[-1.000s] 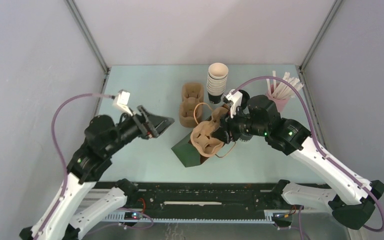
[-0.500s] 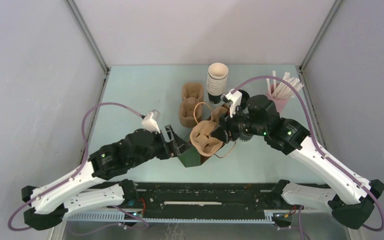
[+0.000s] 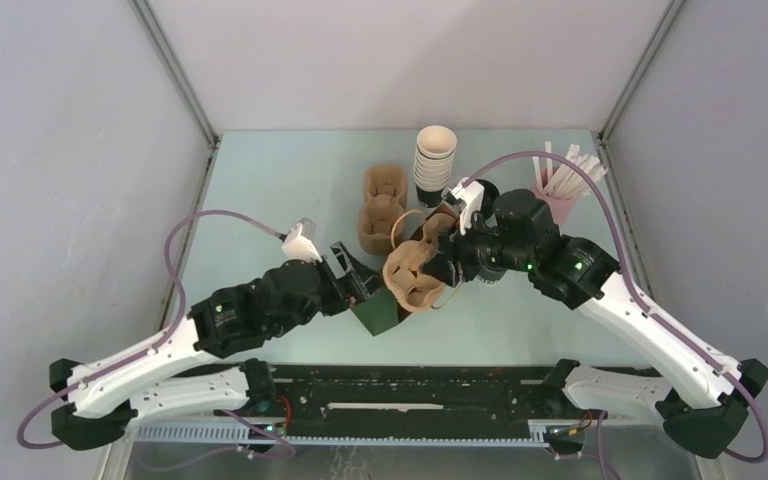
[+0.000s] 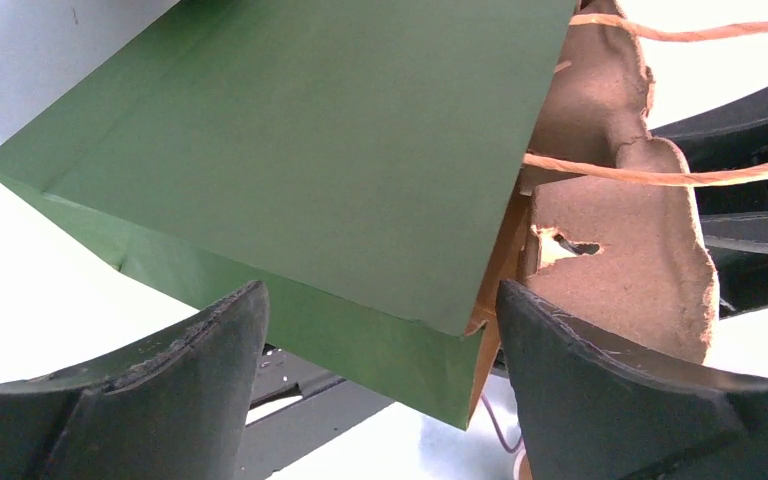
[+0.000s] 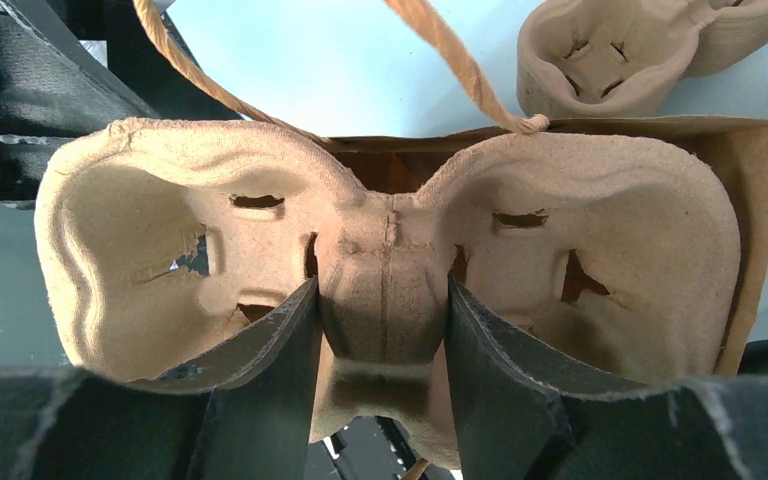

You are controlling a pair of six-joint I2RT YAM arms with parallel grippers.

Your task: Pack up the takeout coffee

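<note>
A green paper bag point(image 3: 375, 312) point(image 4: 310, 150) stands on the table, its brown-lined mouth up. My right gripper point(image 3: 450, 265) point(image 5: 380, 290) is shut on the middle ridge of a brown pulp cup carrier point(image 3: 415, 275) point(image 5: 560, 230), held upright at the bag's mouth. My left gripper point(image 3: 355, 285) point(image 4: 380, 300) is open, its jaws straddling the bag's corner by the mouth; the carrier point(image 4: 620, 240) shows just beyond. I do not see the takeout coffee. A dark round thing point(image 3: 487, 188) peeks out behind the right wrist; I cannot tell what it is.
A tall stack of white-rimmed cups point(image 3: 435, 160) stands at the back centre. One more pulp carrier lies left of it. A pink holder of white sticks point(image 3: 560, 185) stands back right. The bag's twine handles point(image 3: 405, 215) loop over the carrier.
My left arm has swung in from the left and come down to the bag, its open jaws now around the bag's corner. The right gripper and carrier have barely shifted.
</note>
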